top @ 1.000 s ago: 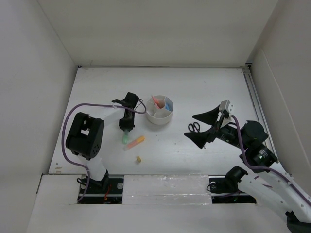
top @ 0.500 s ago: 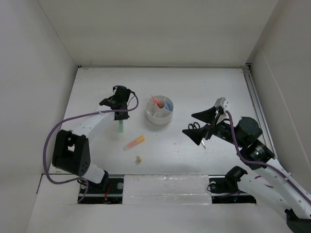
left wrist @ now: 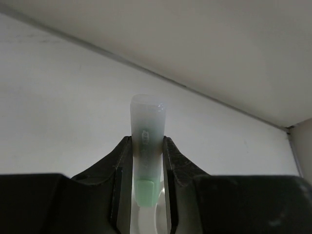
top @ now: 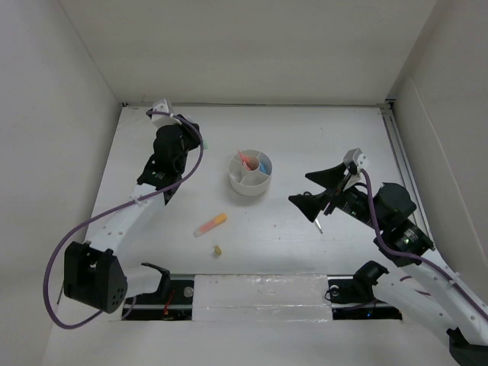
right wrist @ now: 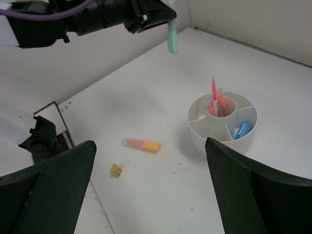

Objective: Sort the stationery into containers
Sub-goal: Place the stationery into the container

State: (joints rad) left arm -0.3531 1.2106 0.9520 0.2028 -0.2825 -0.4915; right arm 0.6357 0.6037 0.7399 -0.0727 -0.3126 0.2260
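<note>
Green highlighter — pinched in L hand, midair.

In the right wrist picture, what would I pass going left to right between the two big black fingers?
Going across: eraser bit → orange highlighter → green highlighter, up in the air → organizer.

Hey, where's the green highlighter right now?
In the right wrist view the green highlighter hangs in the left claw, up off the table, left of the white organizer.
</note>
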